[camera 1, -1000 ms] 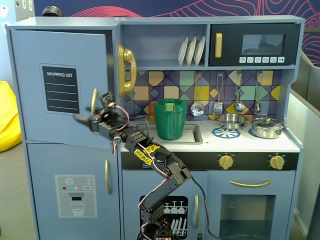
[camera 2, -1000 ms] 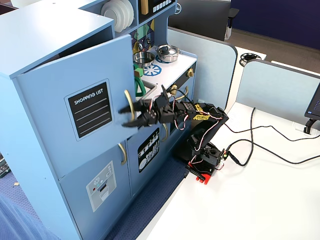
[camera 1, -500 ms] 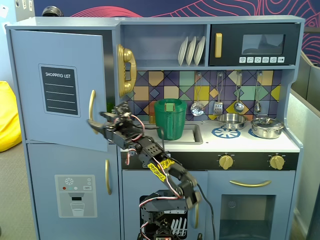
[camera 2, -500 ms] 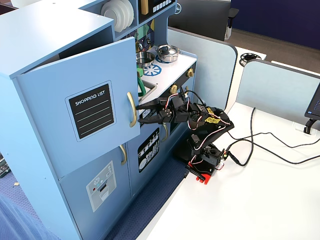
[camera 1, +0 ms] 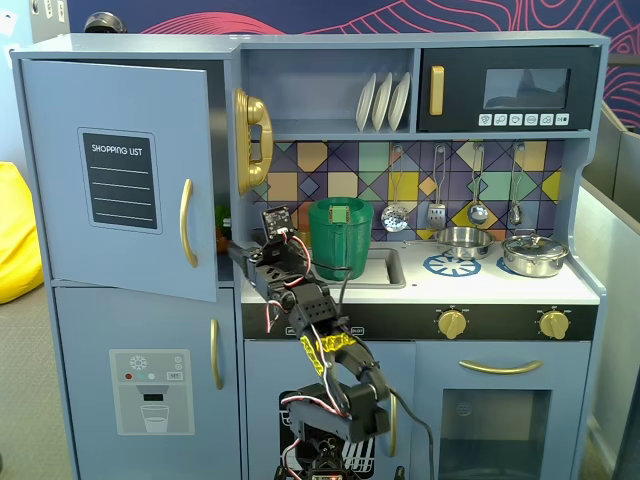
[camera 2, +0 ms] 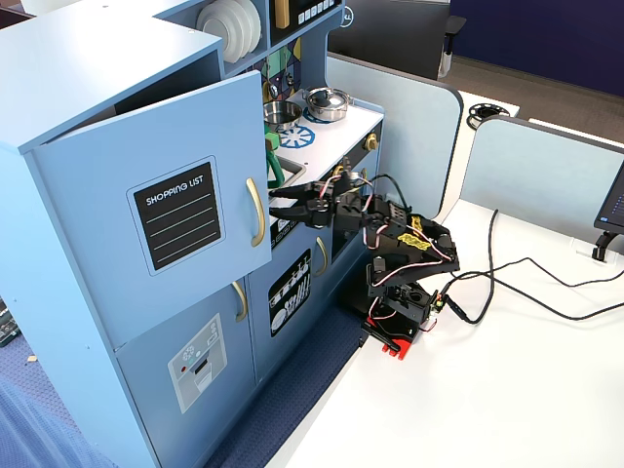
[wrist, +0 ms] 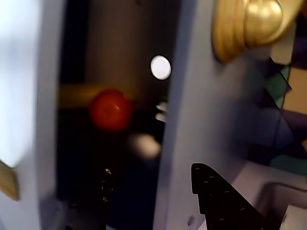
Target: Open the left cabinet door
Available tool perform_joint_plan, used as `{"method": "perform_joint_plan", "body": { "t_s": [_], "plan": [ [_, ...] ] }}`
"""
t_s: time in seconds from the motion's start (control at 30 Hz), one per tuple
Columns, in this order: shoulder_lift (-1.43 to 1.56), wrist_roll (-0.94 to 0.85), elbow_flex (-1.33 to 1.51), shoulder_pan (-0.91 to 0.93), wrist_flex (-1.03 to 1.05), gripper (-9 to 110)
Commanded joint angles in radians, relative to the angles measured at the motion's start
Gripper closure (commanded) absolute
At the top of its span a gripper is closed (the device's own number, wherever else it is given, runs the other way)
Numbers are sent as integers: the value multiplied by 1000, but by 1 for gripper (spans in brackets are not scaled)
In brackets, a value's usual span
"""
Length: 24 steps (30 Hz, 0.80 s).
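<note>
A: Item one, the left cabinet door (camera 1: 120, 175)?

B: Pale blue-grey, "SHOPPING LIST" panel, gold bar handle (camera 1: 186, 222). Upper left of the toy kitchen, which stands off the white table's (camera 2: 546, 390) left edge in a fixed view. The door stands ajar, swung part of the way out from the cabinet; a dark gap shows along its handle side.

A: Item two, the gripper (camera 2: 283, 210)?

B: Black, reaching from the arm's base near the table's left edge toward that gap, just beside the handle. Jaws spread a little and pinching nothing; whether a fingertip touches the door's edge, I cannot tell.

A: Contents behind the door?

B: The wrist view is blurred: a round red object (wrist: 110, 110) in the dark interior and a gold phone (wrist: 252, 24) on the wall beside it.

A: Progress?

B: By my judgement, well begun. The door is released and partly open; left to do is swinging it wider, likely by pushing from inside the gap.
</note>
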Motion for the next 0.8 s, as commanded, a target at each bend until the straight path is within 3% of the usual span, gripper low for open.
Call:
{"method": "perform_joint_plan", "body": {
  "t_s": [0.0, 0.3, 0.6, 0.77],
  "plan": [
    [-83, -5, -5, -8, -133, 89],
    [-141, -225, 29, -290, -308, 92],
    [-213, -316, 28, -541, -439, 93],
    [-236, -339, 25, -584, -471, 93]
  ]
}}
